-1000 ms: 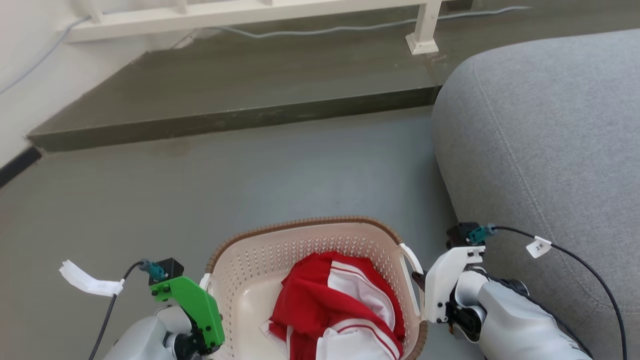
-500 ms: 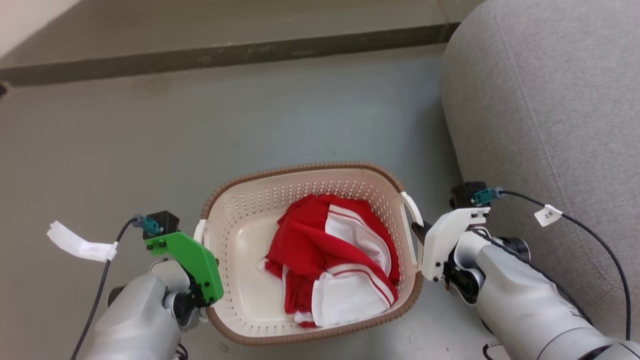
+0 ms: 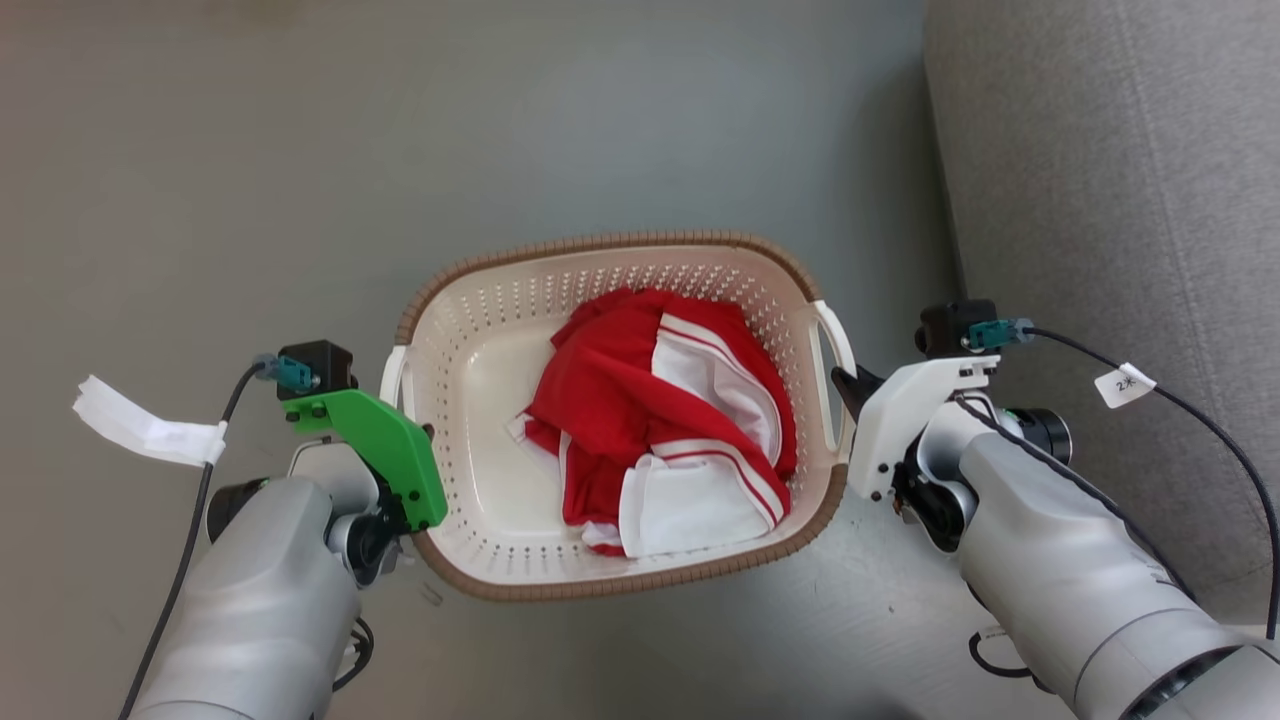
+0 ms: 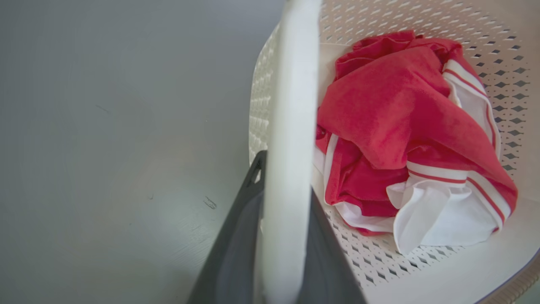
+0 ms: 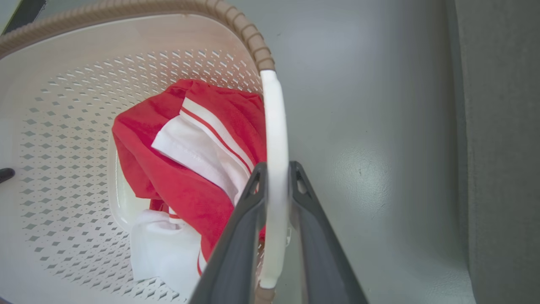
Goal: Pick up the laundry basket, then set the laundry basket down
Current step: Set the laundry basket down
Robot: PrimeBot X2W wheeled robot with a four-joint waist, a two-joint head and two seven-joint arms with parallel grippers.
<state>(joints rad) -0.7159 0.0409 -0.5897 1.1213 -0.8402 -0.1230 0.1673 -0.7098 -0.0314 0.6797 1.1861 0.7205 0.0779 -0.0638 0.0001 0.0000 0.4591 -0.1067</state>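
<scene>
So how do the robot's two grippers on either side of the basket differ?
The left gripper carries a green bracket; the right gripper a white bracket. A long white tag hangs by the left gripper, a small label by the right gripper. The right gripper sits beside the grey sofa, the left gripper beside floor. Shared: each is shut on a white side handle of the laundry basket.

Smooth grey floor [image 3: 500, 120], slight sheen, faint dark scuffs [image 4: 209, 202] to the left of the basket [image 3: 600, 245], grey fabric sofa [image 3: 1120, 200] along the right side, basket at centre near the sofa, contact with floor not determinable.
</scene>
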